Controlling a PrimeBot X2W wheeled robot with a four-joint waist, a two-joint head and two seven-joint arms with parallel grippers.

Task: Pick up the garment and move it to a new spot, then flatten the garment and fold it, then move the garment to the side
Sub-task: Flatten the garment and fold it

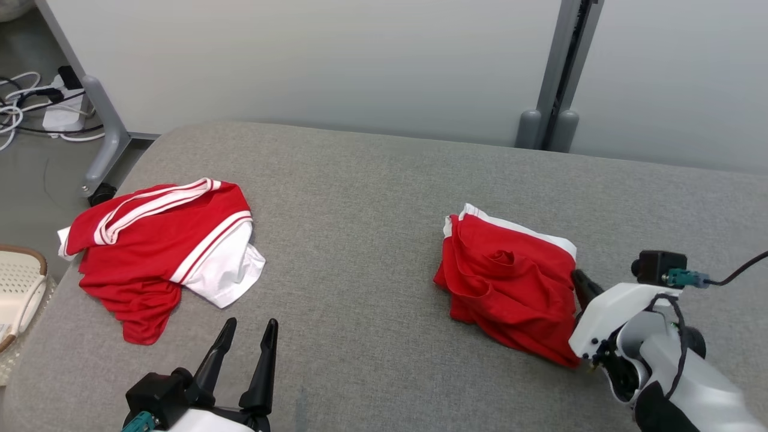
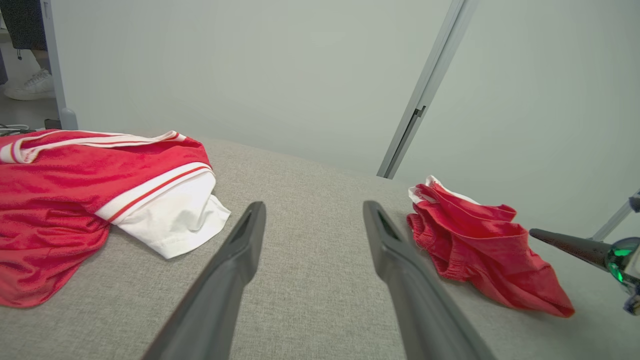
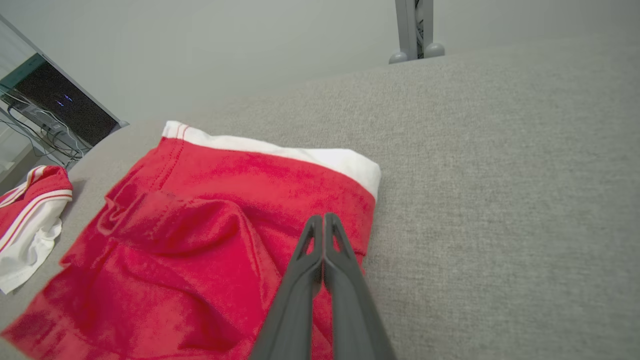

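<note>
A crumpled red garment (image 1: pixel 507 288) with a white band along its far edge lies on the right half of the grey padded table (image 1: pixel 360 198). It also shows in the left wrist view (image 2: pixel 480 245) and the right wrist view (image 3: pixel 200 240). My right gripper (image 1: pixel 579 281) is shut, fingers pressed together, tips over the garment's right edge (image 3: pixel 324 216). Whether cloth is pinched between them I cannot tell. My left gripper (image 1: pixel 251 327) stands open at the table's near edge, nothing between its fingers (image 2: pixel 312 210).
A second red garment with white stripes and a white sleeve (image 1: pixel 156 246) lies bunched at the table's left edge. A pale basket (image 1: pixel 18 288) sits off the left side. Cables and a power strip (image 1: pixel 54 108) lie on the floor. Grey partition panels stand behind the table.
</note>
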